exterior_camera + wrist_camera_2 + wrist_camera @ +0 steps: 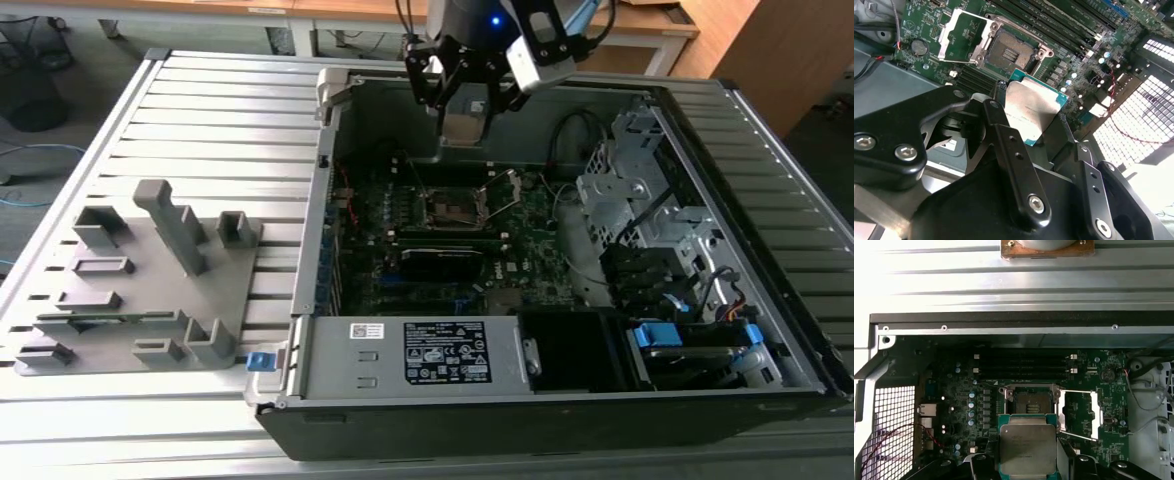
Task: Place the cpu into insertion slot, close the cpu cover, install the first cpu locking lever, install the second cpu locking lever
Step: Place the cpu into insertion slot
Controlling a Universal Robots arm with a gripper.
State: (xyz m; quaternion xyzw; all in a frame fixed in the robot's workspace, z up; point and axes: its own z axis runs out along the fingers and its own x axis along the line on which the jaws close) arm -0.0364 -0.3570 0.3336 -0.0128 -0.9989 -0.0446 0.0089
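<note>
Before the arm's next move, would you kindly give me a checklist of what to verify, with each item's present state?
1. cpu gripped in the hand: ok, held by two opposite edges in both wrist views.
2. insertion slot free of anything: ok, its dark centre is bare.
3. cpu cover swung open: ok, it lies beside the slot.
4. cpu not yet seated: ok, it hangs apart from the slot.
5. cpu squarely lined up with the slot: cannot tell.
</note>
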